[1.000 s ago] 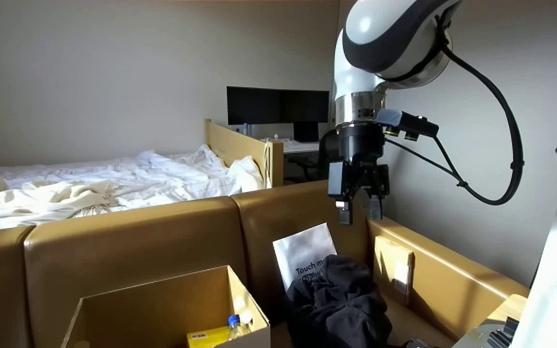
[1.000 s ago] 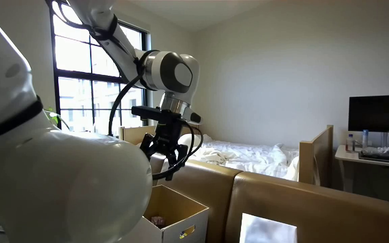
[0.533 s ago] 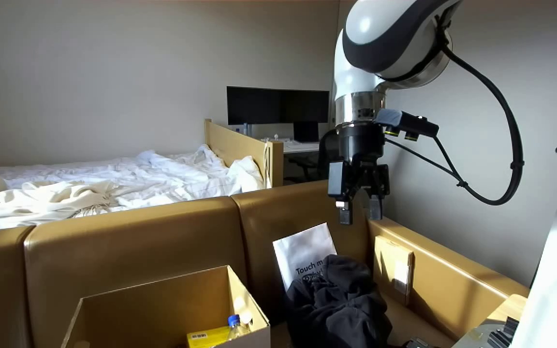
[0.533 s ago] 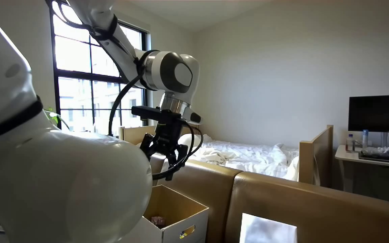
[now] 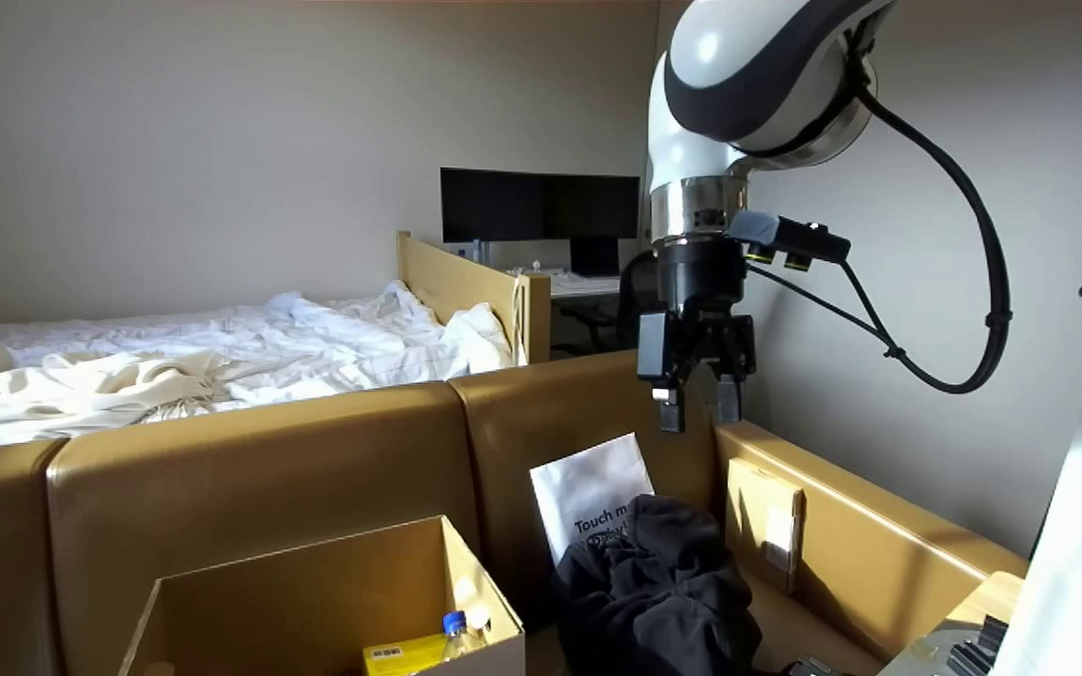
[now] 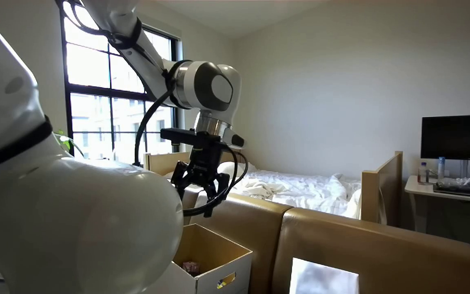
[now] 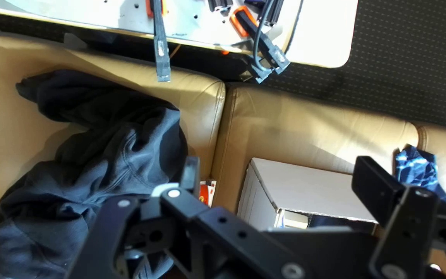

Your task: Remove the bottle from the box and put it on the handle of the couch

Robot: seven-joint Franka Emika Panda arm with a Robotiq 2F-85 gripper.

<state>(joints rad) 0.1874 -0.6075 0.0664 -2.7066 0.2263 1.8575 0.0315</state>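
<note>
1. At about the same height as in the earlier frame, the Robotiq gripper (image 5: pixel 701 410) hangs above the couch (image 5: pixel 269 479), its fingers wide apart.
2. Blue-capped clear plastic bottle (image 5: pixel 462 645): inside the cardboard box (image 5: pixel 316 587), at its near right corner, lower part hidden by the near wall.
3. Just left of it lies a yellow packet (image 5: pixel 400 654) with a barcode; whether they touch cannot be told.
4. Right of the box, between it and the couch armrest (image 5: pixel 879 509), a crumpled dark sweatshirt (image 5: pixel 658 587) lies on the seat, covering part of a white printed sheet (image 5: pixel 588 488).
5. Against the armrest's inner side leans a flat tan board (image 5: pixel 755 516).
6. Far beyond the backrest: a bed (image 5: pixel 456 272) and a monitor (image 5: pixel 541 205).
</note>
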